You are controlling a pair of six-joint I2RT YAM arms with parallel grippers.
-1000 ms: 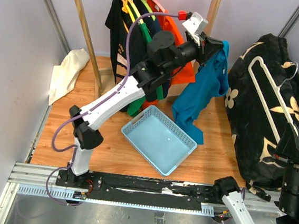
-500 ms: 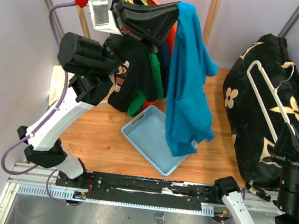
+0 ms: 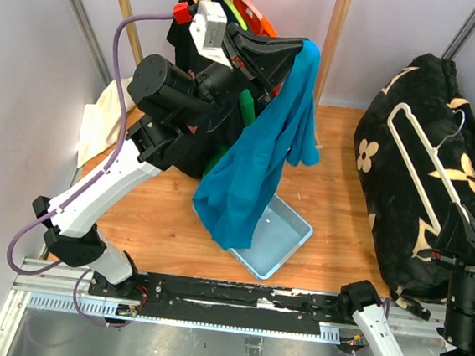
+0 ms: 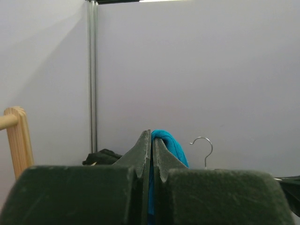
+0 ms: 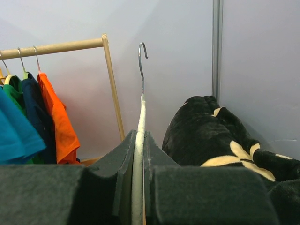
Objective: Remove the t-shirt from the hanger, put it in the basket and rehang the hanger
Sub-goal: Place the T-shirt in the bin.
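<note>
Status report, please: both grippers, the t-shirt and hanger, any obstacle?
Left fingers shut on blue t-shirt, held high. Right fingers shut on white hanger, shirt off it. Shirt hangs over blue basket, nothing between.

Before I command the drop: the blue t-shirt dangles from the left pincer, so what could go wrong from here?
1. The left pincer grips only a small fold of the blue t-shirt; it may slip out early.
2. The shirt's lower end hangs over the blue basket at its near-left rim, so it may land half outside.
3. The left arm sits in front of the clothes on the rack and could snag them.
</note>
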